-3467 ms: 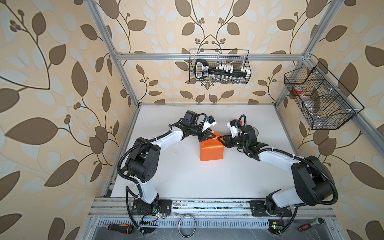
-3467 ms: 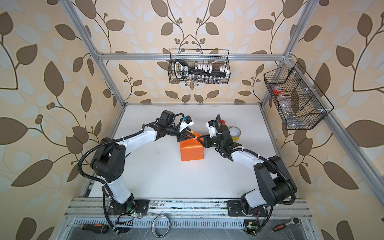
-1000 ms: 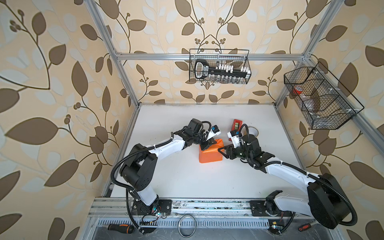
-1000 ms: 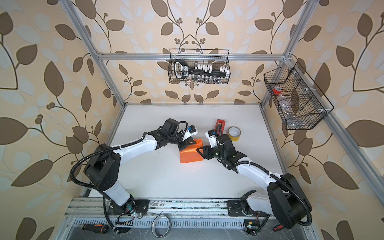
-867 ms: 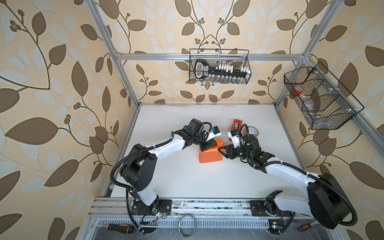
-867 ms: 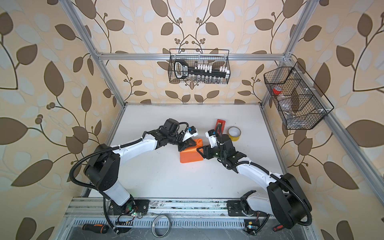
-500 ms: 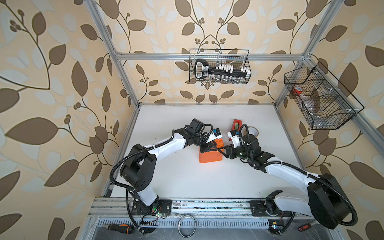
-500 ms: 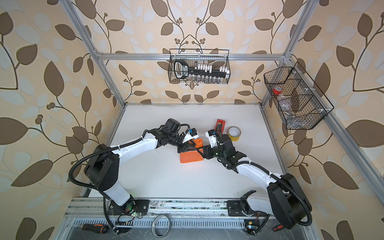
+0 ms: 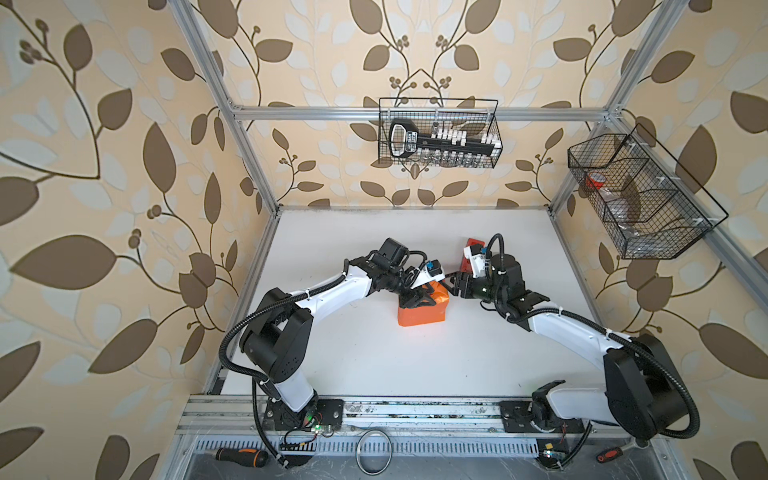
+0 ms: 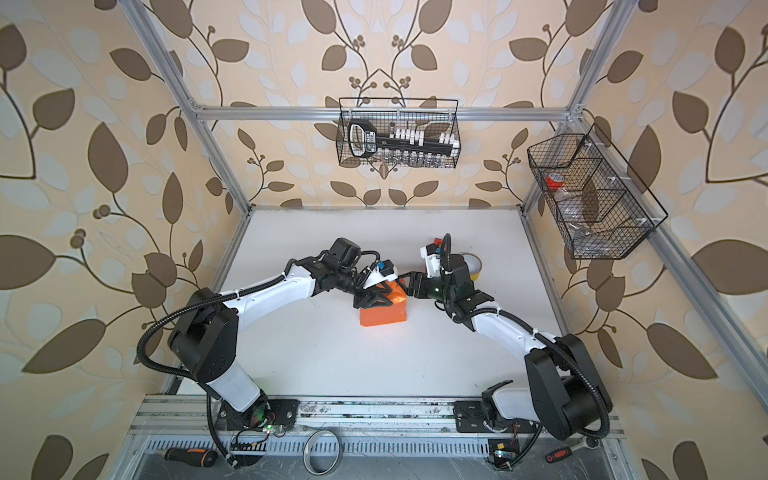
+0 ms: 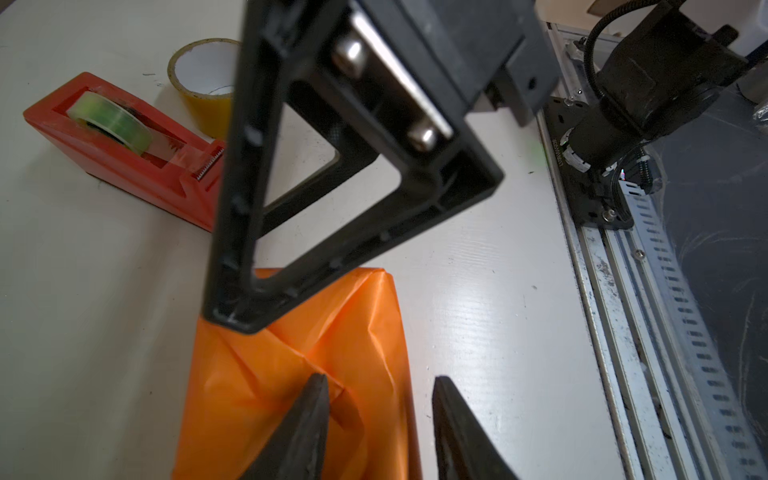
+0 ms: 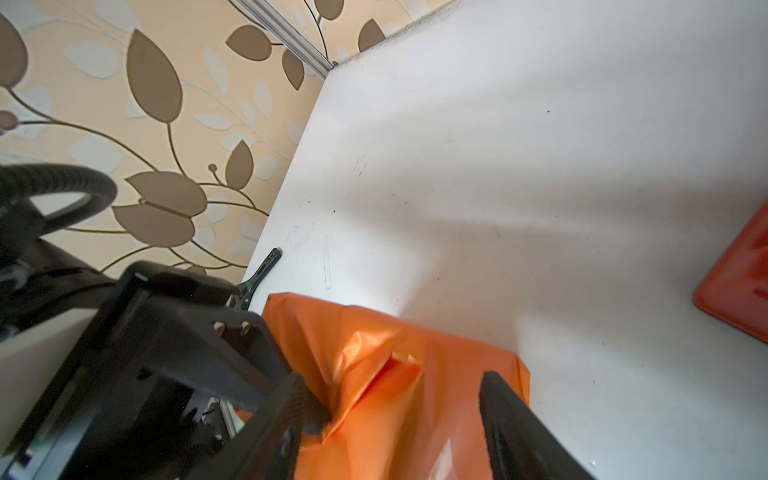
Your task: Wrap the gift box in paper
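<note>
Top views, both. Item: parcel.

- **Paper** [image 9: 420, 319]: glossy orange side out, folded round the box. The box is wholly hidden and no green shows.
- **Location:** counter [image 9: 374, 365], near centre, a little toward 12 o'clock.
- **Left tool** [image 9: 419, 300]: over the parcel's 9 o'clock part, reaching in from 9 o'clock. In the left wrist view its jaws stand apart, straddling a raised fold near the parcel's edge and clamping nothing.
- **Right tool** [image 9: 451, 286]: at the parcel's 1 o'clock corner, reaching in from 3 o'clock. In the right wrist view its jaws stand wide apart. One finger [image 12: 299, 403] presses into a flap and nothing is pinched.
- **Sundries:** dispenser [image 11: 120, 153], red, at 1 o'clock of the parcel. Tape roll [image 10: 476, 266], yellow, at 2 o'clock.

Handling, as judged:

- **Paper:** thin, light and slick. It creases readily, will likely spring open wherever it is untaped, and may tear if dragged by a fingertip. No tape can be made out on the folds.
- **Box:** probably light enough to skid on the counter under a sideways push, but stiff enough to press against.
- **Where to hold:** pin the end flaps flat against the box's wall or top with a finger. Otherwise pinch a doubled fold, not a single layer. Brace the parcel from the opposite side.
</note>
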Available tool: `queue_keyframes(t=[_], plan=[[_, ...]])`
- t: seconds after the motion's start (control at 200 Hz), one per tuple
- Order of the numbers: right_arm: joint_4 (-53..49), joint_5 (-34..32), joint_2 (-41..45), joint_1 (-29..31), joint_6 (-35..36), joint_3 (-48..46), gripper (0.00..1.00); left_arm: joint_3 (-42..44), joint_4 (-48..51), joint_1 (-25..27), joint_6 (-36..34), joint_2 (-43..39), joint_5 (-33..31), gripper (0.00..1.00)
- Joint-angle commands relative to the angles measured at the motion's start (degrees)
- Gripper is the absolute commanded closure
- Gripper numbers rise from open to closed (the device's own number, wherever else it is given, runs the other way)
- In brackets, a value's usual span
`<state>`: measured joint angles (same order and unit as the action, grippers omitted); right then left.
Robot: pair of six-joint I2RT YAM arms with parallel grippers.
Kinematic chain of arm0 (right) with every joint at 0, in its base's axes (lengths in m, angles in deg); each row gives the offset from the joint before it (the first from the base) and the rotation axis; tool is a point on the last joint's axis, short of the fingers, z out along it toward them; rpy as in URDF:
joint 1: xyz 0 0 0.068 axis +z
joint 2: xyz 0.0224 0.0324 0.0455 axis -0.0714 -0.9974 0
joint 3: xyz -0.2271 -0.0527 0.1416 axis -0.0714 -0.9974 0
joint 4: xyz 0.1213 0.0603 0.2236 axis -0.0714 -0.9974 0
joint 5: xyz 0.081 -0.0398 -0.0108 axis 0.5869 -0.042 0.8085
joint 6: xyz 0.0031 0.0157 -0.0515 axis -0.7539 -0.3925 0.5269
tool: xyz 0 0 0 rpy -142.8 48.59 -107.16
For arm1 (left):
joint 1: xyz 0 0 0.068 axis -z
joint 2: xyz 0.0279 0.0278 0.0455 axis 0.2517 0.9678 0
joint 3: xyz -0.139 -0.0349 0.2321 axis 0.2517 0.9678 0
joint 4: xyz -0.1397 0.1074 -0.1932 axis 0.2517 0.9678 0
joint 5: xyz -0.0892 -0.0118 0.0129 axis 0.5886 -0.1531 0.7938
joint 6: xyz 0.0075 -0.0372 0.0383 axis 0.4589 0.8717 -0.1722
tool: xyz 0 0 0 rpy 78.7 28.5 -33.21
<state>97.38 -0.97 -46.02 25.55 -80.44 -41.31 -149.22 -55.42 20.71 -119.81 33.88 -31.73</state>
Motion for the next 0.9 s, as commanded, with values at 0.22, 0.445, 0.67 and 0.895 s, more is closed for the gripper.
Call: queue_keyframes(t=[0.22,0.445,0.67,0.895], plan=[[-0.7,-0.7,-5.2,0.1,-1.2,1.9,0.34,-0.4,5.4,0.5,-0.9,1.7,-0.9,0.55],[-1.0,-3.6,-4.4,1.0,-0.5,-2.7,0.36,-0.4,4.0,0.6,0.5,1.0,-0.8,0.54],[1.5,-6.0,-3.5,1.3,-0.9,-8.3,0.38,0.0,-1.0,0.6,6.3,-1.6,-1.2,0.48],[3.2,-7.2,-4.3,1.9,-0.3,-9.5,0.4,1.3,-9.3,0.5,21.0,-6.9,-5.0,0.33]])
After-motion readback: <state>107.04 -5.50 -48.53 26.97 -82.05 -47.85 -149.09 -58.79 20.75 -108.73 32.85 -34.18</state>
